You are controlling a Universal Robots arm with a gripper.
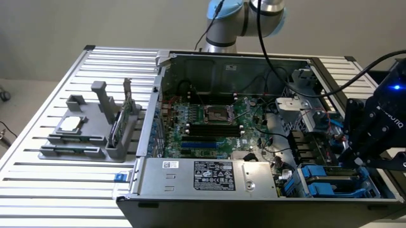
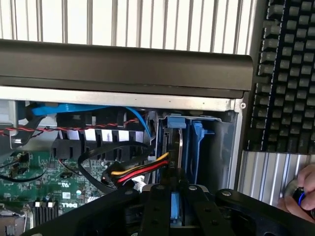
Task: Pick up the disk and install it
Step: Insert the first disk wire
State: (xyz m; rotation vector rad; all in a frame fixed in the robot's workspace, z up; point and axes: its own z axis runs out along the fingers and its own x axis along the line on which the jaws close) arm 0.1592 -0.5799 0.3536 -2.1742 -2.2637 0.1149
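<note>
The disk [image 2: 173, 142] stands on edge in the drive bay at the corner of the open computer case, its blue carrier showing at the far end. My gripper [image 2: 175, 199] is shut on its near edge, with blue plastic showing between the black fingers [image 2: 156, 209]. In the exterior view the black gripper [image 1: 355, 159] hangs over the drive bay [image 1: 330, 183] at the case's front right corner, where blue carriers sit.
Red, yellow and black cables [image 2: 133, 172] and a blue cable [image 2: 88, 108] run beside the bay. The motherboard [image 1: 209, 123] fills part of the case. A grey fixture [image 1: 95, 128] holding a chip and memory stick sits at the exterior view's left. A keyboard [image 2: 288, 73] and a hand [image 2: 300, 196] lie outside the case.
</note>
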